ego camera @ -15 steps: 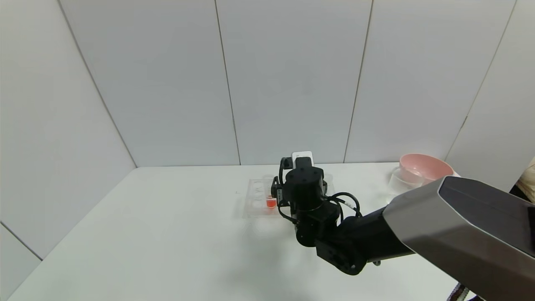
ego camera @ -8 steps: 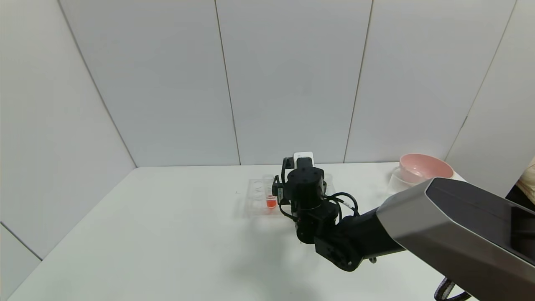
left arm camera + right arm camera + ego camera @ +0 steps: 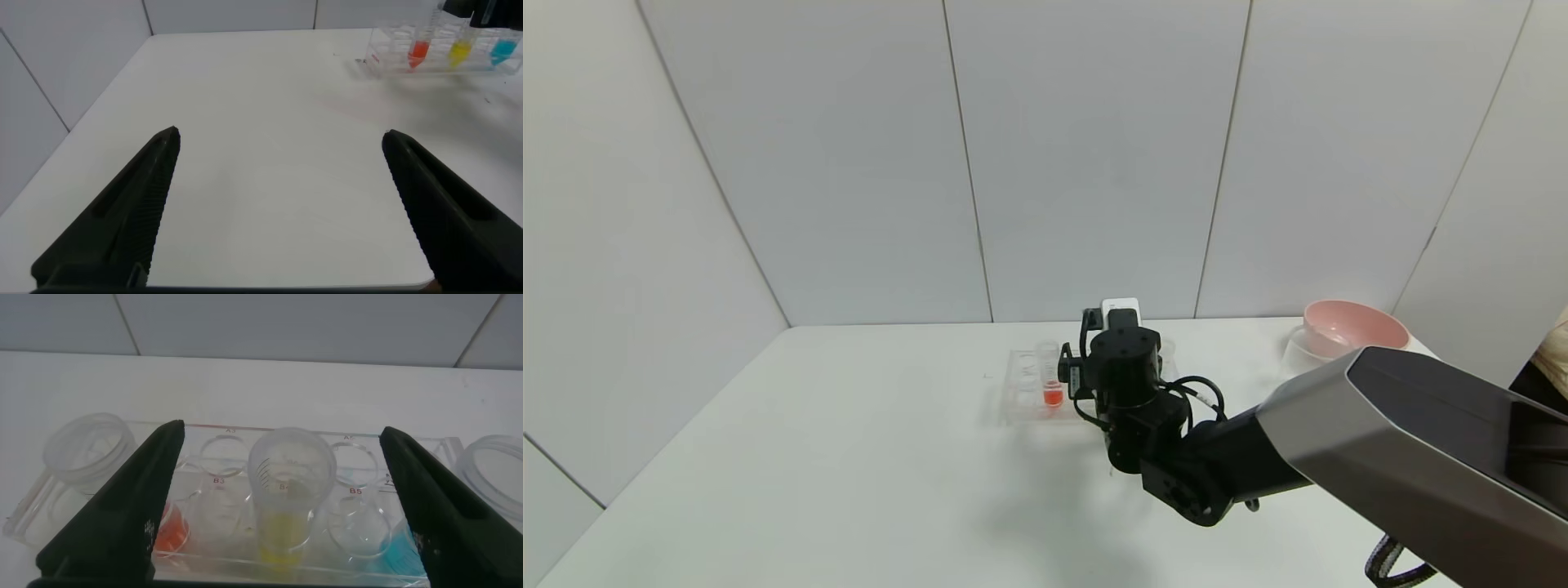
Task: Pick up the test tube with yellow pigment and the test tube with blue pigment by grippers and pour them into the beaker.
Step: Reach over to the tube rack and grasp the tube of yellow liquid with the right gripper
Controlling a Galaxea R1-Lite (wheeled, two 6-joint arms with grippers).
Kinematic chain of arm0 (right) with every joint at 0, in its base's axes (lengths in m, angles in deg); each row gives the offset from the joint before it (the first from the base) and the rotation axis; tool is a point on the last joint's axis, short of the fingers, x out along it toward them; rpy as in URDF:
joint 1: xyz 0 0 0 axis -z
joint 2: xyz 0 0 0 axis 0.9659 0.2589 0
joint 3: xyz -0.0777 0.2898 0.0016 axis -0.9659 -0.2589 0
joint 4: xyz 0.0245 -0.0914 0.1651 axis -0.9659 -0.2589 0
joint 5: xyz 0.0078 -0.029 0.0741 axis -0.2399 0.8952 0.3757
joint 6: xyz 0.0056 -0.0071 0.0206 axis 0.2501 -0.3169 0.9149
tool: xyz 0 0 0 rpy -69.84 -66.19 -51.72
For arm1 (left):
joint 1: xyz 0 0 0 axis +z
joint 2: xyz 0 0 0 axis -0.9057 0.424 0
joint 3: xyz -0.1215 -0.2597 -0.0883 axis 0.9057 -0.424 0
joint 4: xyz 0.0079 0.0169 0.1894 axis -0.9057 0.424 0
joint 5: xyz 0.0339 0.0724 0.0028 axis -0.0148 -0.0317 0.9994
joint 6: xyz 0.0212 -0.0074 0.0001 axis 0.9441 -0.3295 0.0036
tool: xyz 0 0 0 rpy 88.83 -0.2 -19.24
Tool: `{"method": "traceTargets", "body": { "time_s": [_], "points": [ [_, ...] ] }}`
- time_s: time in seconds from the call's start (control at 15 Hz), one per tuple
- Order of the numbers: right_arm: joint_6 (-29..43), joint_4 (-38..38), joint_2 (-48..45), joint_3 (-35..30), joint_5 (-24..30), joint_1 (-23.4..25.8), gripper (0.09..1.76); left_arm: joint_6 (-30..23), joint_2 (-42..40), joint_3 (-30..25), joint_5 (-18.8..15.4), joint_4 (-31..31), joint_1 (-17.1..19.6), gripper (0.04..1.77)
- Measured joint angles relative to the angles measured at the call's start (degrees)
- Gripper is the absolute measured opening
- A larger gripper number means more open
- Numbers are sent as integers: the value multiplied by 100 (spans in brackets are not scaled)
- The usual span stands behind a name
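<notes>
Two grippers in play, both spread wide and holding nothing. Right gripper [image 3: 282, 506] poised over the clear rack [image 3: 1023, 390], fingers [image 3: 114, 510] straddling the yellow tube [image 3: 286, 498] with open gaps on both sides, touching neither it nor its neighbours. Yellow tube upright in a middle hole of the rack; red-orange tube [image 3: 1052, 384] two holes to the left, blue tube [image 3: 402, 543] two holes to the right, only its cyan bottom visible past the finger. Clear round rims beside each end of the rack in the right wrist view; cannot tell which is the beaker. Left gripper [image 3: 282, 212] over the near left part of the table [image 3: 849, 457], well apart from the rack, with wide bare tabletop ahead of it. Rack set toward the far middle of the white table, near the back wall. Pink bowl [image 3: 1354, 327] at the far right corner, well apart from the rack. Plain grey-white panelled walls [image 3: 1094, 147] closing in the back and both sides.
</notes>
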Motion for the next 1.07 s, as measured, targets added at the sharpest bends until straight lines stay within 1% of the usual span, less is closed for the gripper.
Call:
{"method": "traceTargets", "body": {
  "time_s": [0.27, 1.07],
  "points": [
    [0, 143, 102, 6, 117, 79, 171, 2, 0, 0, 0, 0, 0, 176],
    [9, 321, 254, -41, 121, 107, 171, 0, 0, 0, -2, 0, 0, 176]
  ]
}}
